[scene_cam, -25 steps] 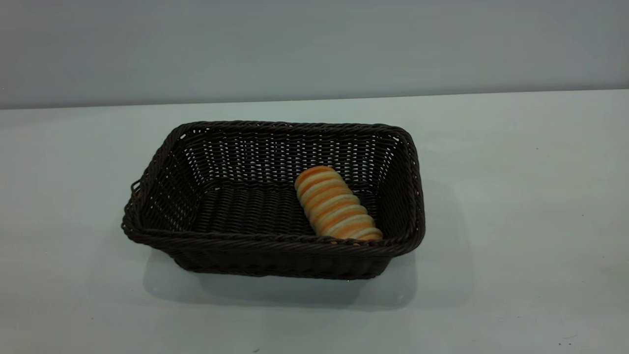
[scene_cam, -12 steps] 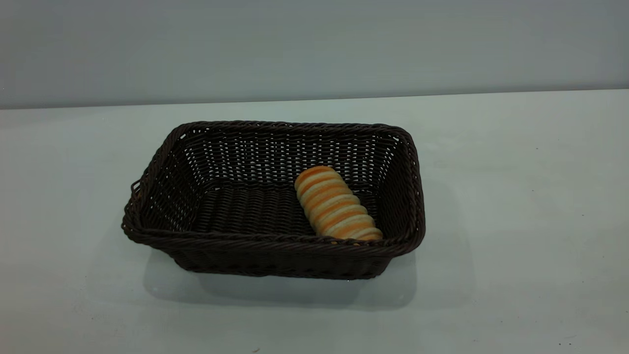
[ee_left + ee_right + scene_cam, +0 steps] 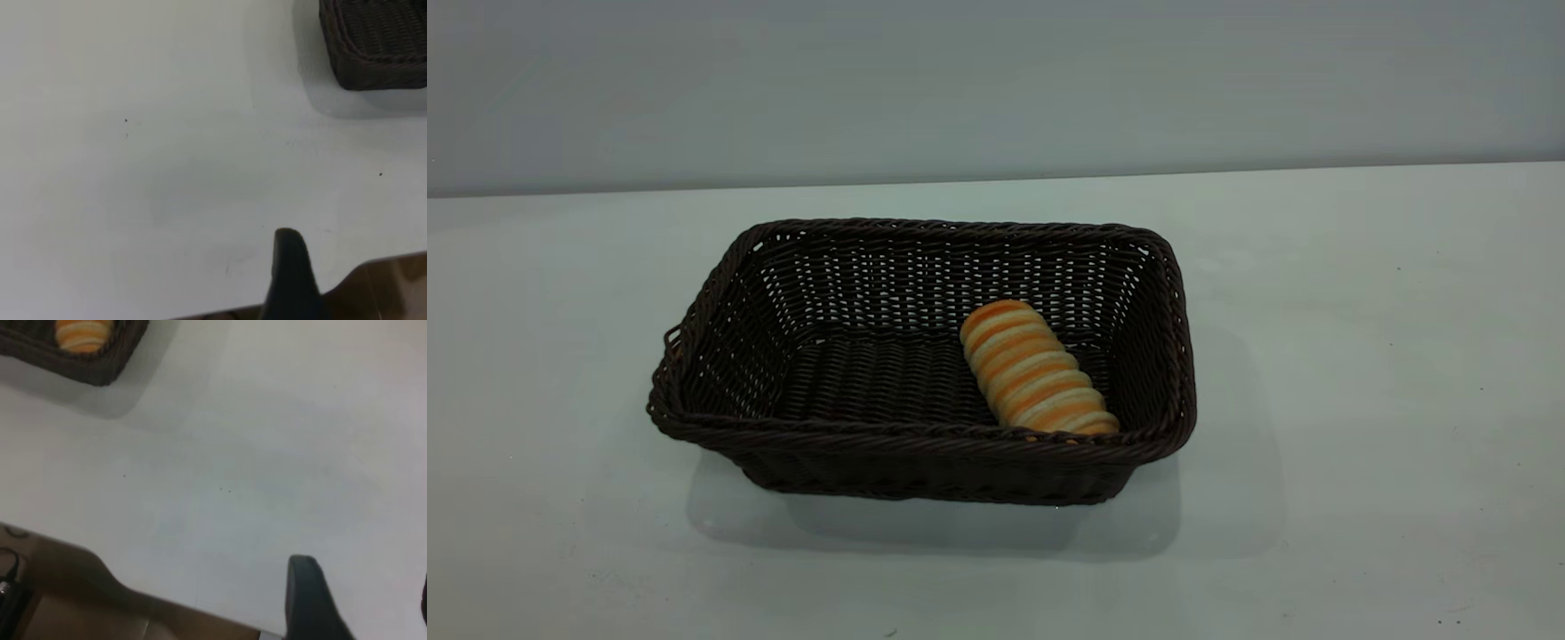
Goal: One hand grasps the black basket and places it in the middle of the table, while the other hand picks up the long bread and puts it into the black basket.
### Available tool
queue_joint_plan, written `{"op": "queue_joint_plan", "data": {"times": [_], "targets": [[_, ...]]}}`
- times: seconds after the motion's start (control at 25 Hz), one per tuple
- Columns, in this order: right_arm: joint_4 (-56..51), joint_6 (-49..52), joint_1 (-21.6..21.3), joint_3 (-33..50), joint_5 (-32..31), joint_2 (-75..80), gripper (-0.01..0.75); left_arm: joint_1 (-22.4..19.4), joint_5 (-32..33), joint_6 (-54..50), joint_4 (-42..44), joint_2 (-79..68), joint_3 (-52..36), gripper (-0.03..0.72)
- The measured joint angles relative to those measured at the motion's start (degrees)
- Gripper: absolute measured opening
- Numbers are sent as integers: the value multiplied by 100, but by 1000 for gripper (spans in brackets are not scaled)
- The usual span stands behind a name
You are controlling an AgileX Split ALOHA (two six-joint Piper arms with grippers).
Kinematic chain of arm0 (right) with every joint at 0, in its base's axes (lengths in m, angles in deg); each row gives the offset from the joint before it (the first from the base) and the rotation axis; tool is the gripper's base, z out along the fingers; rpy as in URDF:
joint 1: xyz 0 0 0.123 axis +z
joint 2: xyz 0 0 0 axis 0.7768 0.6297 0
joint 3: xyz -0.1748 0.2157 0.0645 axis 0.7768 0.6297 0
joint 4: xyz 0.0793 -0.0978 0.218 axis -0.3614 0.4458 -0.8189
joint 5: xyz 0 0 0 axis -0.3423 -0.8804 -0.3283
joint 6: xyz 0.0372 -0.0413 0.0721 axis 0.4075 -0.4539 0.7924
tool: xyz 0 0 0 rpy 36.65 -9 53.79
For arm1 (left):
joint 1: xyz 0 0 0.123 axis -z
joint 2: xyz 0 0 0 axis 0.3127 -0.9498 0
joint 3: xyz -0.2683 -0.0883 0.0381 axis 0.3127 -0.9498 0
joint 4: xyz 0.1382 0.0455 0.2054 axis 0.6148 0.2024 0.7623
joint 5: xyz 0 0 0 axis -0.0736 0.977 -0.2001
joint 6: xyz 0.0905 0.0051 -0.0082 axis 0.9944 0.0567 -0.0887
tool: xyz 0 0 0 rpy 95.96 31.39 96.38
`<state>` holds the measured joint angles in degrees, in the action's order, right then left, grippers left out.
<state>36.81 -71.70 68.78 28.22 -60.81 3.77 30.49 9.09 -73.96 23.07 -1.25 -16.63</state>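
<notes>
White table (image 3: 1360,373) spans the exterior view, matte, with a few tiny dark specks. The black basket (image 3: 925,462) sits on it around the middle, rectangular, dark woven wicker with a braided rim and open-weave flared sides, resting flat. Inside the basket, toward its right end, lies the long bread (image 3: 1036,369): pale cream with orange-brown crosswise stripes, lying at a slant, one end up near the back of the floor, the other down against the near wall. Neither arm shows in the exterior view. Left wrist view: a corner of the basket (image 3: 377,43) well apart from the left gripper (image 3: 290,277), of which only one dark finger shows, low over the table's edge; whether it stands wide or narrow cannot be told. Right wrist view: a basket corner (image 3: 100,367) with the end of the bread (image 3: 83,333) showing over the rim, well apart from the right gripper (image 3: 310,600); one dark finger near the table's edge and a sliver of the other at the right border, spread not readable.
</notes>
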Motion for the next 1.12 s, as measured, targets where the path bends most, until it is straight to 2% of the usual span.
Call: {"op": "queue_joint_plan", "data": {"times": [0.36, 1.04, 1.12], "targets": [[0, 0, 0, 0, 0, 0, 380, 0, -18, 461, -627, 0, 0, 568], [0, 0, 0, 0, 0, 0, 380, 0, -22, 515, -656, 0, 0, 568], [0, 0, -63, 0, 0, -7, 380, -95, -22, 517, -661, 7, 0, 568]]}}
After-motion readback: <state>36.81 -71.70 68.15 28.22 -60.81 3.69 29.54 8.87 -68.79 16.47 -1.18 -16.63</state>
